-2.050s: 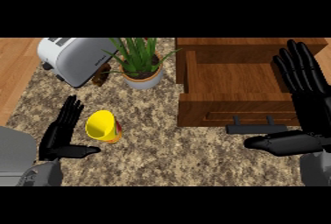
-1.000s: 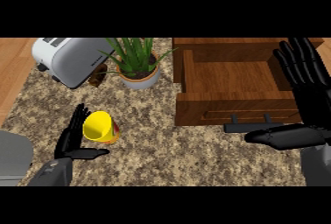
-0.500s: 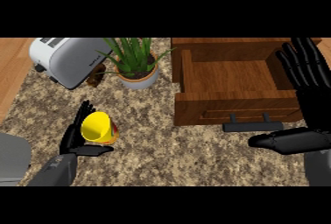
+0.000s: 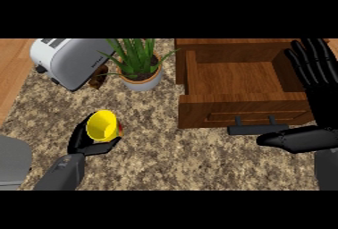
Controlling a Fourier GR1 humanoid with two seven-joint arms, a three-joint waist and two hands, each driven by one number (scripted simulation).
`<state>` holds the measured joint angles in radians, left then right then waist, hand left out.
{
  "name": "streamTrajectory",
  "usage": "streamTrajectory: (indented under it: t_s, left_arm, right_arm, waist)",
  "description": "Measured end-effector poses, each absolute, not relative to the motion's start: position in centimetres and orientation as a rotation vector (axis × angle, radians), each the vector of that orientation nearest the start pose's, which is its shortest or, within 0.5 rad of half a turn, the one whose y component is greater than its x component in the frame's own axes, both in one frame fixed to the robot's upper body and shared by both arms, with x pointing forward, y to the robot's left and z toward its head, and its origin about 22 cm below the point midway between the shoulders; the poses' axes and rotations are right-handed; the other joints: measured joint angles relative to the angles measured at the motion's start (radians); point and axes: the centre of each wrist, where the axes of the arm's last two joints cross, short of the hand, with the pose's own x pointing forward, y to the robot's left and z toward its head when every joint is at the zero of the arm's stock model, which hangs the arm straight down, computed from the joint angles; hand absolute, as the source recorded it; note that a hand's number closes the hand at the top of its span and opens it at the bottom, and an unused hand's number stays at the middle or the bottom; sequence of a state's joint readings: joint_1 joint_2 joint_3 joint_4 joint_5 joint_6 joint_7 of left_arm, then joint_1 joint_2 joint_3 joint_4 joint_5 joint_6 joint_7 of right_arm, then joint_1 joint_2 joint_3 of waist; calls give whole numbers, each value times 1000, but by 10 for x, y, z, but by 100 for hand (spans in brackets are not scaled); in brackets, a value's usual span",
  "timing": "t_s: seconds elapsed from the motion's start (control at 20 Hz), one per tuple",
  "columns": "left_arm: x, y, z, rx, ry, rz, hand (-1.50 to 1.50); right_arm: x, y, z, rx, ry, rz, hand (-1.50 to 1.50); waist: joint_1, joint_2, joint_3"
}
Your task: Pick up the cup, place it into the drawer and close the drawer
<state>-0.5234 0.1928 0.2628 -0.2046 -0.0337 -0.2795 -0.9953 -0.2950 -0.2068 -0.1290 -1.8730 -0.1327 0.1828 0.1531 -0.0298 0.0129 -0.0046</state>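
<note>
Toaster [image 4: 71, 61] left of plant [image 4: 138, 67], open drawer [image 4: 238, 82] right, cup [image 4: 103, 125] in front

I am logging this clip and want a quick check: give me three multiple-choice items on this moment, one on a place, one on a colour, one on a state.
1. Where is the potted green plant?
A. Between the silver toaster and the open wooden drawer
B. Inside the drawer
C. Right of the drawer

2. What colour is the small cup?
A. Blue
B. Yellow
C. White

3. What is the left hand doing?
A. Resting flat
B. Holding the drawer handle
C. Curled round the cup

Answers: 1 A, it stands between them; 2 B, the cup is yellow; 3 C, fingers wrap its sides.
</note>
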Motion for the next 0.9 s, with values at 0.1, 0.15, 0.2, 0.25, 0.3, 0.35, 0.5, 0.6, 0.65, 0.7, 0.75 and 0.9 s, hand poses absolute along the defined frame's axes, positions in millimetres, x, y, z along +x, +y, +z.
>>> streamTrajectory:
  t_s: [0.1, 0.15, 0.2, 0.25, 0.3, 0.35, 0.5, 0.6, 0.65, 0.7, 0.75, 0.9]
  left_arm:
    - [287, 294, -134, -88, -1763, 3, 150]
    - [289, 291, -133, -52, -1788, -6, 150]
    - [289, 290, -133, -11, -1804, -4, 150]
    - [286, 289, -136, 24, -1814, 1, 150]
    - [286, 289, -136, 57, -1825, 13, 150]
    - [287, 287, -136, 90, -1836, 34, 150]
    - [283, 285, -139, 184, -1861, 103, 150]
    - [290, 281, -135, 184, -1891, 156, 150]
    - [294, 278, -132, 173, -1907, 178, 150]
    - [297, 277, -129, 154, -1923, 193, 150]
    - [303, 276, -125, 133, -1939, 200, 150]
    - [315, 271, -114, 56, -1983, 187, 150]
  right_arm:
    - [272, -261, 157, 56, -1990, 280, -150]
    - [272, -261, 159, 57, -1989, 286, -150]
    - [270, -260, 158, 60, -1989, 287, -150]
    - [270, -259, 157, 58, -1990, 290, -150]
    - [270, -260, 157, 61, -1993, 286, -150]
    - [272, -262, 157, 56, -1994, 283, -150]
    - [274, -267, 151, 51, -1996, 277, -150]
    - [277, -267, 150, 50, -1992, 277, -150]
    - [275, -267, 150, 53, -1993, 273, -150]
    - [275, -267, 150, 53, -1991, 274, -150]
    - [274, -268, 148, 50, -1992, 274, -150]
    - [272, -271, 149, 51, -1988, 273, -150]
  waist:
    - [-2, 0, 0]
    - [-3, 0, 0]
    - [-4, 0, 0]
    - [-2, 0, 0]
    - [-2, 0, 0]
    - [1, 0, 1]
    - [7, -1, 1]
    - [9, -2, 1]
    - [8, -2, 1]
    - [8, -3, 1]
    - [8, -4, 2]
    - [13, -8, 3]
